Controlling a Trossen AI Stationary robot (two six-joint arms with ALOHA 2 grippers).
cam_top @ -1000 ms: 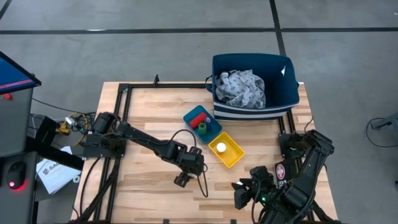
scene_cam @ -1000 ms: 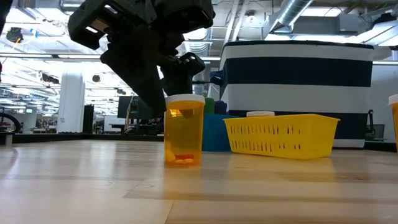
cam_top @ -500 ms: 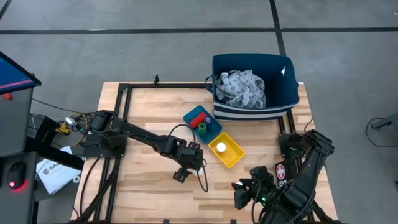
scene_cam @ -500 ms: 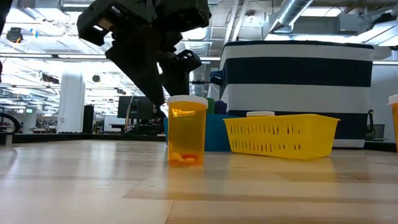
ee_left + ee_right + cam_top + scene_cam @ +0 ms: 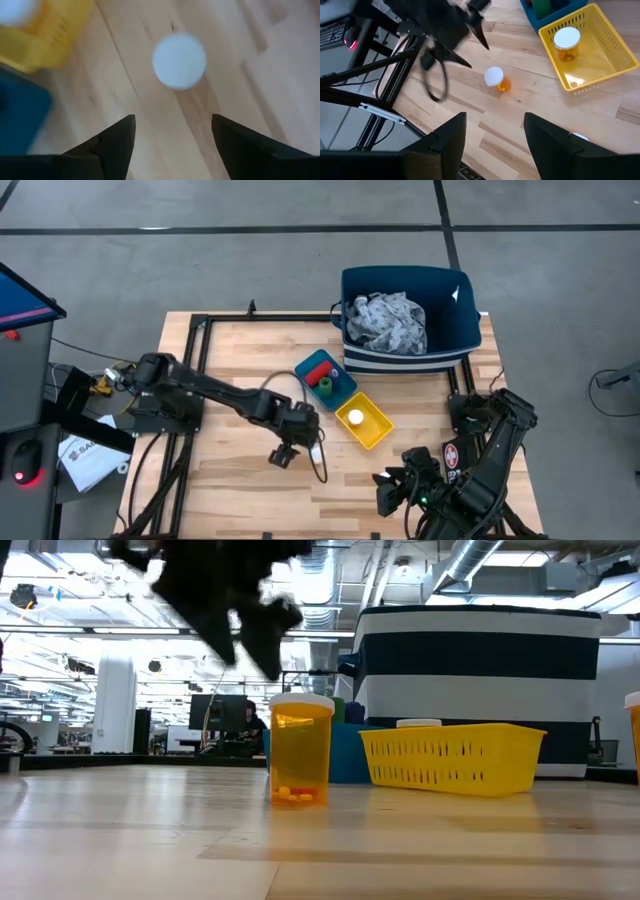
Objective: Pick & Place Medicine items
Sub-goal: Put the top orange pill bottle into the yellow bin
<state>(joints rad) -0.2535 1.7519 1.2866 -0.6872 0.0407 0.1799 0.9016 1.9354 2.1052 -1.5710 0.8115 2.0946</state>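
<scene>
An orange pill bottle (image 5: 300, 750) with a white cap (image 5: 179, 61) stands upright on its base on the wooden table (image 5: 240, 480), to the near left of the yellow tray (image 5: 378, 432). My left gripper (image 5: 172, 120) hangs open above it and a little to its left (image 5: 250, 635), touching nothing. A second white-capped bottle (image 5: 355, 417) stands in the yellow tray. A red bottle (image 5: 321, 370) lies on its side and a green bottle (image 5: 326, 386) stands in the blue tray (image 5: 308, 366). My right gripper (image 5: 495, 135) waits open at the table's near right.
A blue bin (image 5: 440, 290) holding patterned cloth (image 5: 388, 322) stands at the far right. Another orange bottle (image 5: 633, 735) shows at the low view's right edge. A black frame (image 5: 195, 340) borders the table's left and far sides. Bare wood lies near and left of the standing bottle.
My left gripper has risen from beside the standing pill bottle, clear above its cap, with its fingers still apart. The bottle stays upright on the table.
</scene>
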